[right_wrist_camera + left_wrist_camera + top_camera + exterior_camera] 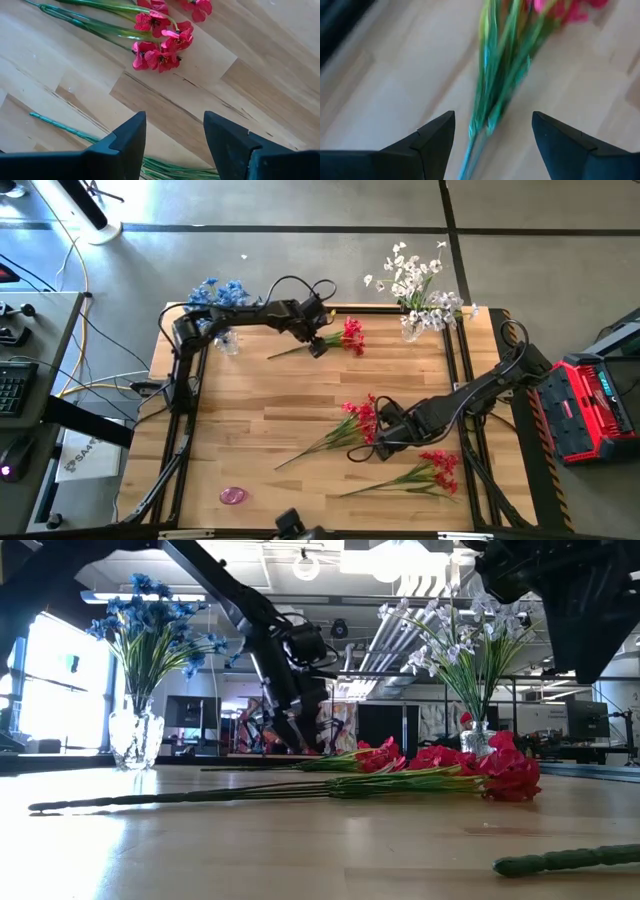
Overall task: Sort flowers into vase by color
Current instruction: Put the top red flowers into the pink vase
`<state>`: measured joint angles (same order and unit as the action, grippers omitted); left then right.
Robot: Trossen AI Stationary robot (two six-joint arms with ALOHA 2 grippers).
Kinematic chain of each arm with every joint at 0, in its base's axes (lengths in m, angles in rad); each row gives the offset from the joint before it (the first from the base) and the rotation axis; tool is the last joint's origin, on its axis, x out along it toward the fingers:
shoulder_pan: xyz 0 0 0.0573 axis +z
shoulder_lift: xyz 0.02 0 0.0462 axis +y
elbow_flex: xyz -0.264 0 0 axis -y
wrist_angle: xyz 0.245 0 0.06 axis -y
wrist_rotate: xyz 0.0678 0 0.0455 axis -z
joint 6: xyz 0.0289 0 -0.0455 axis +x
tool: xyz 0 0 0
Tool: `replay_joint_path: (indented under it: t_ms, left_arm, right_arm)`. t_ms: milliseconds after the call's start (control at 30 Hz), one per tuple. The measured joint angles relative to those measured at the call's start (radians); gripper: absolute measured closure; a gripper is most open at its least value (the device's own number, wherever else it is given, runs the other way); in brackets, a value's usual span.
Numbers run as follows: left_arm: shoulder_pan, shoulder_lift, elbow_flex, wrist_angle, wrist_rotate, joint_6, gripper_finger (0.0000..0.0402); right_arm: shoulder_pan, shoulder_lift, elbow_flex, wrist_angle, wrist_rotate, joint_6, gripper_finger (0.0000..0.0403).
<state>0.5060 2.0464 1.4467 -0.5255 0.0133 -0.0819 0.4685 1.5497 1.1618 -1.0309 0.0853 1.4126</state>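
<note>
Three red flower sprays lie flat on the wooden bench (pixel 300 395). One red spray (pixel 335 340) lies near the far edge, its blossoms pointing toward the white-flower side. The left end effector (pixel 318 343) hangs right over that spray's stem; in its wrist view its two dark fingers (pixel 431 145) stand apart with the green stem between them, and they are not closed on it.

A second red spray (pixel 345 428) lies across the middle of the bench, blossoms toward the far side, stem trailing toward the near left. The right end effector (pixel 372 442) sits low over it, beside the blossoms; its fingers (pixel 122 145) are partly open with bare wood between them and nothing held. The third red spray (pixel 420 475) rests near the front right, just in front of that arm.

At the far left corner a clear glass vase (pixel 135 738) holds blue flowers (pixel 150 625). At the far right corner a second vase (pixel 412 328) holds white flowers (pixel 415 280). A small pink disc (pixel 232 496) lies near the front edge of the bench.
</note>
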Motion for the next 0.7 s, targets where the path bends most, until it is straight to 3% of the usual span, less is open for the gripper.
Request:
replay_joint_path:
  t_ms: [467, 700]
  left_arm:
    - [0.004, 0.211, 0.271, -0.292, -0.015, 0.083, 0.0206]
    - [0.003, 0.223, 0.276, -0.309, -0.052, 0.112, 0.0286]
  right_arm:
    - [-0.004, 0.000, 0.000, 0.001, -0.030, 0.003, 0.0215]
    - [-0.004, 0.000, 0.000, 0.001, -0.019, 0.002, 0.0215]
